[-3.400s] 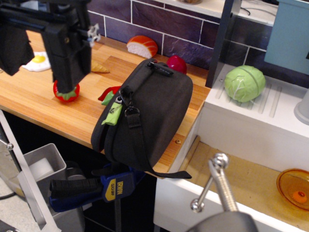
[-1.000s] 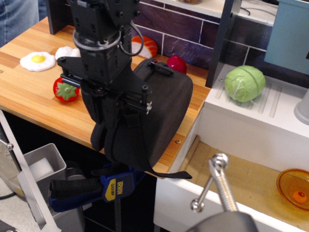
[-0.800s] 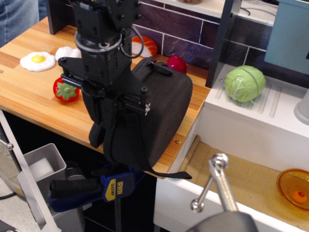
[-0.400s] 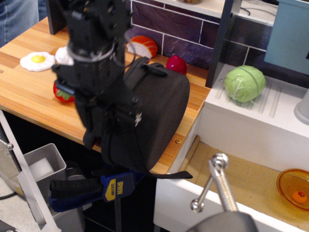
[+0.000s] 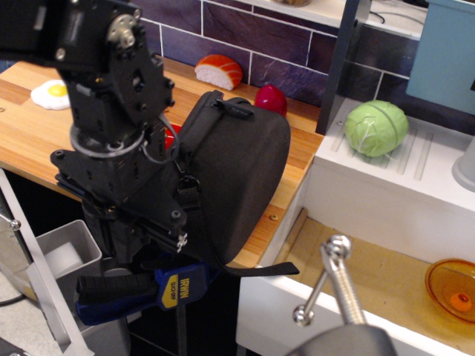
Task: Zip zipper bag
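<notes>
The zipper bag (image 5: pixel 241 174), a black boxy fabric case, stands at the front edge of the wooden counter (image 5: pixel 30 141) with its top handle (image 5: pixel 235 108) up. Its black strap (image 5: pixel 194 222) hangs down the front side. My gripper (image 5: pixel 141 233) is low against the bag's left front face, at the counter edge, pointing down. My black arm covers the zipper side, so the lime-green pull tab is hidden. I cannot see how the jaws stand.
A salmon sushi toy (image 5: pixel 219 70), a red toy (image 5: pixel 272 99) and a fried egg toy (image 5: pixel 53 94) lie on the counter. A blue clamp (image 5: pixel 148 289) sits below the edge. A cabbage (image 5: pixel 376 127) rests on the white sink unit (image 5: pixel 386 200); an orange bowl (image 5: pixel 451 288) lies in the basin.
My gripper came in onto the bag's zipper side, then moved down and left along it. The bag shifted slightly left. The green pull tab has gone out of sight.
</notes>
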### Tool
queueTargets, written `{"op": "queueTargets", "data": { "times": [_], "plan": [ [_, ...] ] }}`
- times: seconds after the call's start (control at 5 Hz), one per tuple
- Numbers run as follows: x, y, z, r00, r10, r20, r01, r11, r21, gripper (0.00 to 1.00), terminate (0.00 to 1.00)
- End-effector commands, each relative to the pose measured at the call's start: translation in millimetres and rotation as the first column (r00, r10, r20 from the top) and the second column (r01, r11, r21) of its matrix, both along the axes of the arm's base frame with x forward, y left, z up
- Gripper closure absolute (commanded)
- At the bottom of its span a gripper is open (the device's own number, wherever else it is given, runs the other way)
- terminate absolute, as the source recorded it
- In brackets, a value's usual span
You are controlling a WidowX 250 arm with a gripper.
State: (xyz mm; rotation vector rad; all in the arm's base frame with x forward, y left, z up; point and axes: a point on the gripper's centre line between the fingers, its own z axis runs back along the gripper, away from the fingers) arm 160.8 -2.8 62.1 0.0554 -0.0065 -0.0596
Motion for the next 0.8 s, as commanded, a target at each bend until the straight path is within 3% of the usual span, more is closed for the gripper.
{"op": "queueTargets", "data": {
  "times": [0.0, 0.2, 0.4, 0.6],
  "plan": [
    [11.2, 15.1, -45.2, 0.989, 0.046, 0.141, -0.056, 0.996, 0.066, 1.0, 0.0],
    [22.1, 10.7, -54.4, 0.978, 0.051, 0.202, -0.066, 0.996, 0.067, 1.0, 0.0],
    [20.9, 10.5, -67.9, 0.989, 0.044, 0.142, -0.059, 0.993, 0.099, 1.0, 0.0],
    [15.2, 12.6, -66.6, 0.989, 0.03, 0.143, -0.044, 0.994, 0.099, 1.0, 0.0]
  ]
}}
